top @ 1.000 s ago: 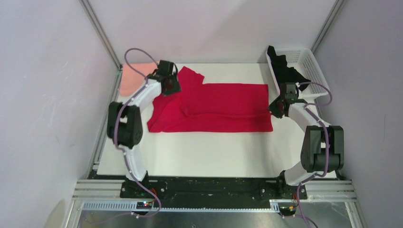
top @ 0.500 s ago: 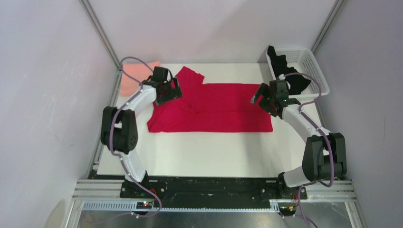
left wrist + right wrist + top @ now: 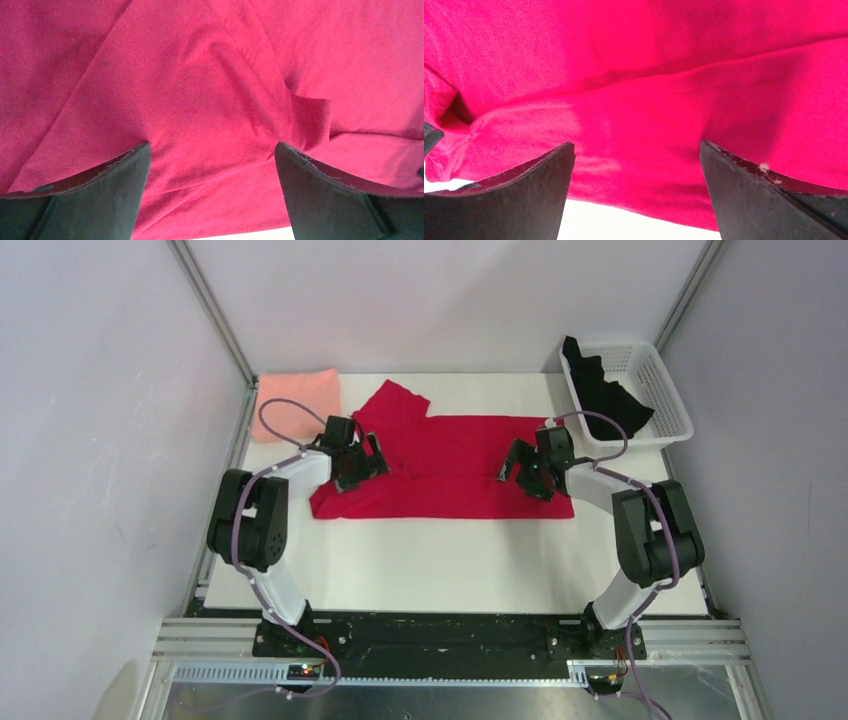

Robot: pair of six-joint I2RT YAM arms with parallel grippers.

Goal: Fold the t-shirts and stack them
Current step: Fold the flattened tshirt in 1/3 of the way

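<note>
while the red t-shirt [image 3: 470,468] lies partly folded across the middle of the table [image 3: 450,560], the left gripper [image 3: 372,456] is over its left end and the right gripper [image 3: 518,472] over its right end. each has its jaws spread wide with nothing between them. whether the fingertips touch the cloth is hard to tell. both wrist views fill with red cloth, its edges cut off. the salmon-pink t-shirt [image 3: 296,400] lies folded at the far left corner. the black t-shirt [image 3: 605,395] drapes half hidden in the white basket [image 3: 668,390].

Bare table [image 3: 450,560] nearside of red t-shirt [image 3: 455,468]
</note>
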